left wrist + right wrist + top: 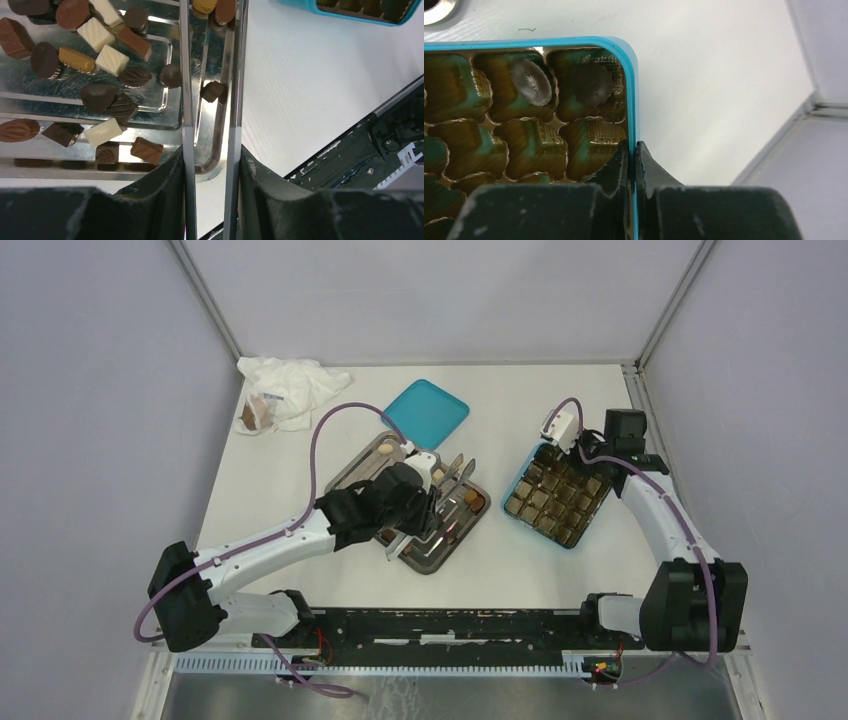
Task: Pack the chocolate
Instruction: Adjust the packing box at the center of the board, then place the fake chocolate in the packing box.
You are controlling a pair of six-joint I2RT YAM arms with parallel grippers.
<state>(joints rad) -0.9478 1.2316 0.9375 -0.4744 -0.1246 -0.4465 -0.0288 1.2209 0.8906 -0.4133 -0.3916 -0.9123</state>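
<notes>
Several chocolate pieces (95,45), dark, light brown and cream, lie on the steel tray (30,85). My left gripper (210,155) is shut on steel tongs (185,75) over the tray's right end, also seen from above (425,502). One dark piece (213,91) lies between the spread tong blades, touching neither blade. My right gripper (634,150) is shut on the rim of the teal box (631,90). Two dark chocolates (530,82) sit in its far corner cells; the other visible cells are empty.
The teal box (520,472) stands right of the tray (440,550). Its teal lid (428,412) lies behind the tray. A white wrinkled bag (285,390) lies at the back left. The black base rail (450,625) runs along the near edge.
</notes>
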